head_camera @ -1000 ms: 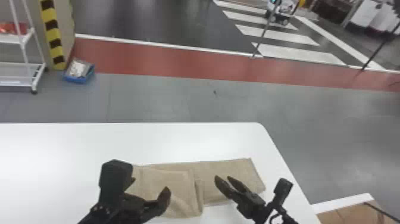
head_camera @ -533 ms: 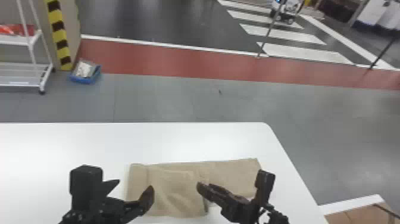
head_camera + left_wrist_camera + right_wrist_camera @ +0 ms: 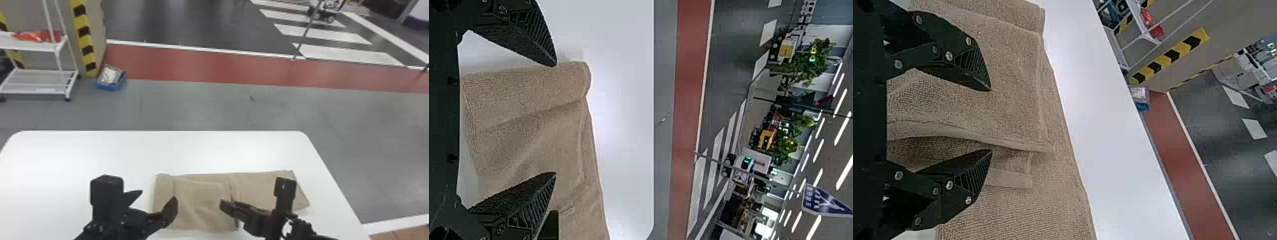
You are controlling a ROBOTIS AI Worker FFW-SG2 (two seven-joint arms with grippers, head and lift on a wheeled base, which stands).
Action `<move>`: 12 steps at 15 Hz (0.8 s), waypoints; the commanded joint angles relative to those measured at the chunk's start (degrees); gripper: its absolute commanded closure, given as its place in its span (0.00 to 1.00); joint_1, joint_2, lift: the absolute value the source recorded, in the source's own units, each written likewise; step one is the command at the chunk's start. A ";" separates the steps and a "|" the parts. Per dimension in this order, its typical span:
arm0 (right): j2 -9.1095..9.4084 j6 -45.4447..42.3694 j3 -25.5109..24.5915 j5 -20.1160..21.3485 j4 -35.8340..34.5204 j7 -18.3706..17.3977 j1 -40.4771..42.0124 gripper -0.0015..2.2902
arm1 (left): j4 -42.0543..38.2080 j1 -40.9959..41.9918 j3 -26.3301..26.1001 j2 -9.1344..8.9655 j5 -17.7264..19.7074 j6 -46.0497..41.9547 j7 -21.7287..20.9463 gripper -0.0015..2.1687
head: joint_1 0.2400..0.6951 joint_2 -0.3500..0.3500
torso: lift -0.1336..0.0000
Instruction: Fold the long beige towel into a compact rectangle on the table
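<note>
- The beige towel (image 3: 265,191) lies on the white table (image 3: 95,153), its long side going from left to right, and its right end is near the right edge of the table.
- The towel is folded in part: its left portion has layers one on another, with a rounded fold at the left end, and its right portion lies flatter.
- The hem (image 3: 978,135) of the upper layers crosses the towel, and in the right wrist view a small gap is seen under it.
- The left hand (image 3: 158,195) is above the left end of the towel; in the left wrist view this left hand (image 3: 555,120) is open, with its two fingers wide apart.
- The right hand (image 3: 227,209) is at the hem, near the middle of the towel; in the right wrist view this right hand (image 3: 990,120) is also open, with the hem showing between its fingers. I cannot tell if they touch the cloth.
- Beyond the table, a white cart (image 3: 57,48) stands on the grey floor (image 3: 198,105), and a blue bin (image 3: 110,86) is near it, beside yellow and black tape (image 3: 84,40).
</note>
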 commanded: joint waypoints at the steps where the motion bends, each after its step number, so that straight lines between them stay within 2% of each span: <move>1: 0.23 1.69 -0.05 -0.08 0.31 -0.79 -0.75 0.23 | 0.09 -0.22 0.03 0.00 0.15 -0.01 0.00 0.06 | 1.00 0.15 | 1.00; 3: 0.23 3.27 -0.66 -0.43 1.71 -0.88 -1.63 0.32 | 0.44 -0.31 -0.05 -0.18 0.15 -0.01 0.00 0.06 | 1.00 0.15 | 1.00; 5: 0.23 3.62 -1.19 -1.31 2.24 -0.79 -1.89 0.56 | 0.97 -0.49 -0.05 -0.26 0.33 -0.36 -0.18 0.06 | 1.00 0.15 | 1.00; 6: 0.23 3.27 -1.10 -1.48 2.15 -0.44 -1.54 0.62 | 1.15 -0.58 -0.05 -0.26 0.42 -0.54 -0.35 0.06 | 1.00 0.14 | 1.00; 12: 0.23 3.10 -0.92 -3.42 -4.17 -0.44 2.42 0.62 | 1.23 -0.58 0.47 -0.18 0.94 -0.71 -0.44 0.06 | 1.00 0.16 | 1.00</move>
